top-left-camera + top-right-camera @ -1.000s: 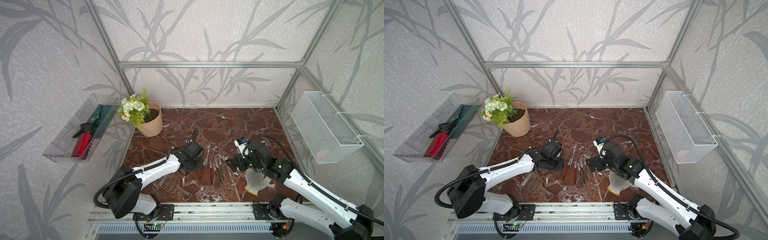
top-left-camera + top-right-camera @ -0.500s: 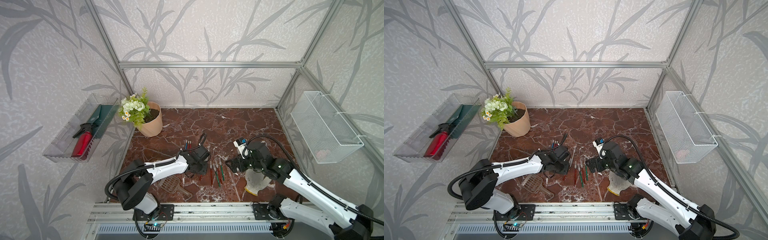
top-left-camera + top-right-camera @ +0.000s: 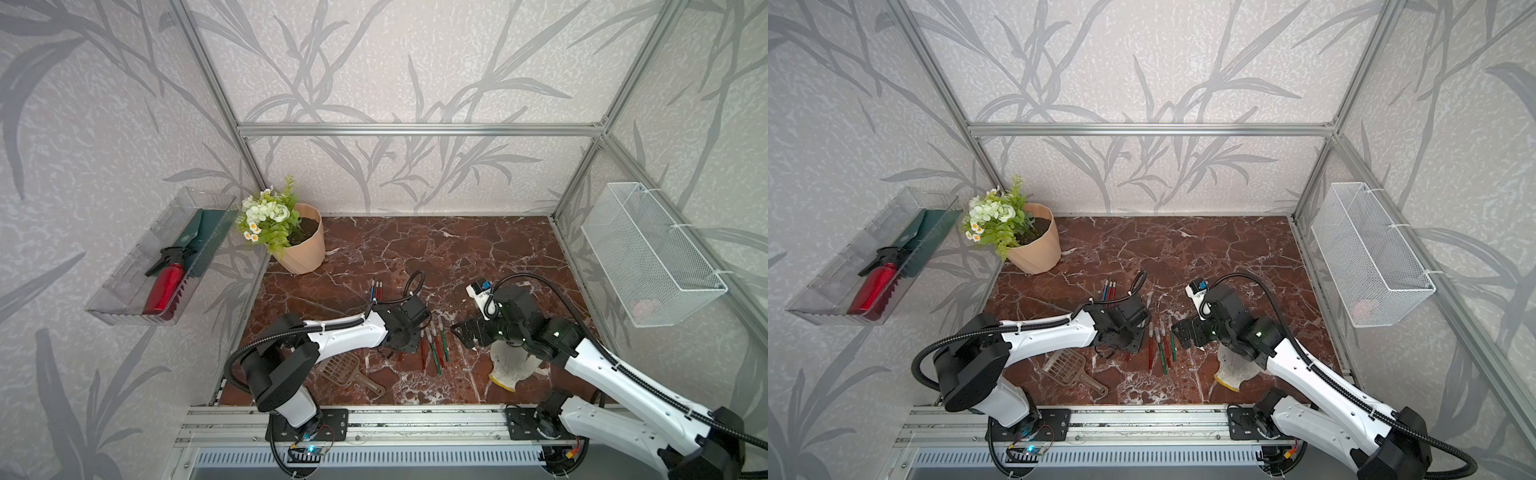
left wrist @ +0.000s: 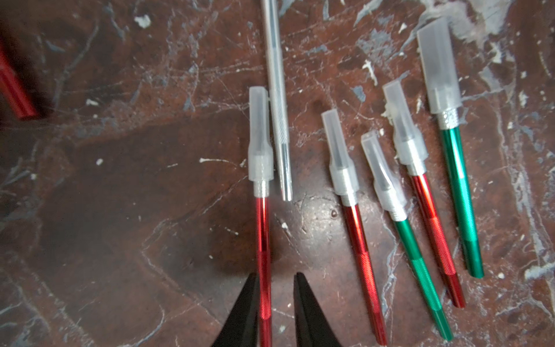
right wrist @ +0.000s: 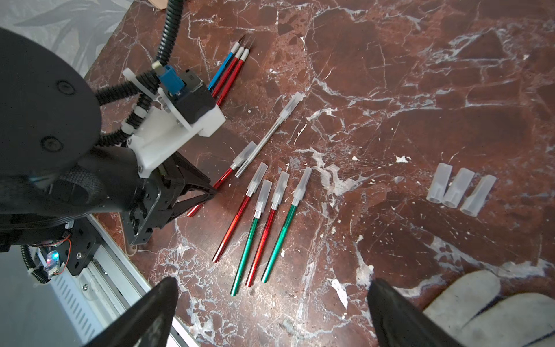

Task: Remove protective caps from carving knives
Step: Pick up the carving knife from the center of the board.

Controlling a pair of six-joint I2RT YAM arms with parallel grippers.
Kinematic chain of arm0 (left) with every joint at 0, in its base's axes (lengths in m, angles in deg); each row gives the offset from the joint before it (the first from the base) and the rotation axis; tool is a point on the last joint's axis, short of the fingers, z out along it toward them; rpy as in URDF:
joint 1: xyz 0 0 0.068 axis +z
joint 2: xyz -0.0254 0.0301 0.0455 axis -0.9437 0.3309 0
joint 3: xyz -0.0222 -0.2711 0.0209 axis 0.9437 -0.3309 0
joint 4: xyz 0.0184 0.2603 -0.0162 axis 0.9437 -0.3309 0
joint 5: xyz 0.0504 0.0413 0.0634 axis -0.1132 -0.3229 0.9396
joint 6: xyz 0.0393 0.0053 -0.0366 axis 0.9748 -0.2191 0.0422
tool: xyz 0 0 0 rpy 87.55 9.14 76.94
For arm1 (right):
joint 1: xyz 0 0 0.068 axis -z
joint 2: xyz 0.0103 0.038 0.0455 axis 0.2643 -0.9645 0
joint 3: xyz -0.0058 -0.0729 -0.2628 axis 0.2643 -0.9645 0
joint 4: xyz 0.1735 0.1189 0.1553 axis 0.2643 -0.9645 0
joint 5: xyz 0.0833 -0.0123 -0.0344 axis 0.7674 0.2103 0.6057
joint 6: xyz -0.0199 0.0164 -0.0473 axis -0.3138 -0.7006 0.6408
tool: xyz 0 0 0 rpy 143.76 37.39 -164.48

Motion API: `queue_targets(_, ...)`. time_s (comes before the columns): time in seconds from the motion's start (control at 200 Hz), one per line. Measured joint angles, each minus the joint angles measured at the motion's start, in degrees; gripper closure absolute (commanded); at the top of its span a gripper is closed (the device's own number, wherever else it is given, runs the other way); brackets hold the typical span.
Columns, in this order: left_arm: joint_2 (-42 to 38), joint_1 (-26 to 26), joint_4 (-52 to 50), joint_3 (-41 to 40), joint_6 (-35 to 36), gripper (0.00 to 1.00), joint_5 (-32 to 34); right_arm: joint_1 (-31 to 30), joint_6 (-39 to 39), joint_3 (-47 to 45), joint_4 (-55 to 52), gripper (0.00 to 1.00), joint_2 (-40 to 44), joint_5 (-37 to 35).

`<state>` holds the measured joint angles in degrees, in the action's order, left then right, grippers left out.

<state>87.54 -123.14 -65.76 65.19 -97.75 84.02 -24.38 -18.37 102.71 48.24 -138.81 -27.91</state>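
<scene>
Since a second before, the left claw [image 4: 276,274] had slid away from the flowerpot [image 3: 305,249] and now straddled, narrowly parted, the red handle of a carving knife [image 4: 262,240], its protective cap [image 4: 260,135] still on; the right claw [image 5: 273,282] stayed spread wide, empty. In both top views the left claw's body hid most of that handle.

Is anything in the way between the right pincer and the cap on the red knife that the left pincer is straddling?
Yes. Four capped red and green carving knives lie flat between the open right pincer and that translucent plastic cap, and a silver metal tool lies against the cap's side.
</scene>
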Motion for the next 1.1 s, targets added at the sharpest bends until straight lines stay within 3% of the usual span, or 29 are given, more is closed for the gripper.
queue_targets(1.101,2.7,-0.3,-0.9,0.2,-1.4,0.82,0.5,0.0,-0.2,-0.4,0.3,0.01,-1.4,1.1)
